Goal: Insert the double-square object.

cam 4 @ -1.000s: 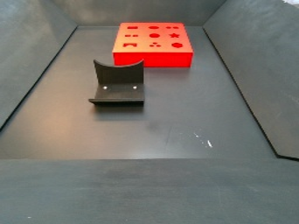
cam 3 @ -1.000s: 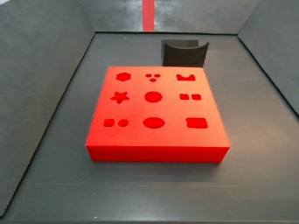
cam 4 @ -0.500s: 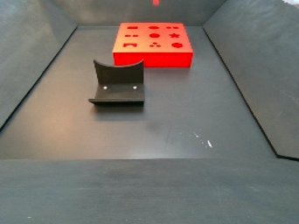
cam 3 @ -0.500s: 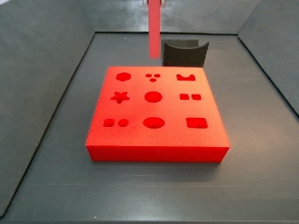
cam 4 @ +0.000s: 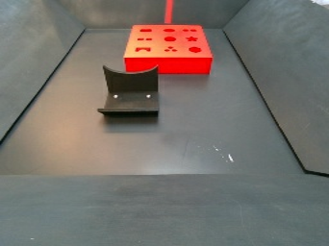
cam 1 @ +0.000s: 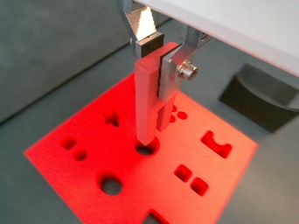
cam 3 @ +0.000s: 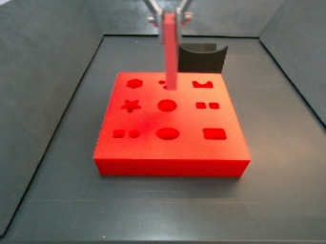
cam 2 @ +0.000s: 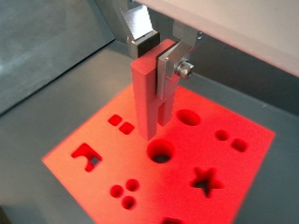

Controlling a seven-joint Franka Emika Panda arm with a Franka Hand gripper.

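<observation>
My gripper [cam 3: 167,11] hangs over the far part of the big red block with holes [cam 3: 173,143], seen far off in a side view [cam 4: 171,58]. It is shut on the double-square object [cam 3: 169,52], a slim pale red-pink peg held upright. The silver fingers [cam 1: 176,66] clamp its upper end in both wrist views [cam 2: 173,70]. The peg [cam 1: 145,101] points down, its lower end above the block near the round middle hole [cam 2: 160,155]. A pair of small square holes [cam 3: 125,134] lies at the block's right, apart from the peg [cam 2: 146,96].
The dark fixture [cam 3: 201,55] stands just behind the red block, and shows in front of it from the opposite side [cam 4: 129,91]. Grey walls [cam 3: 64,76] slope up round the dark floor. The block has several other shaped holes, such as a star [cam 3: 130,106].
The gripper has come down into view with the peg. The peg's lower end has dropped from above the back wall to just over the block's top.
</observation>
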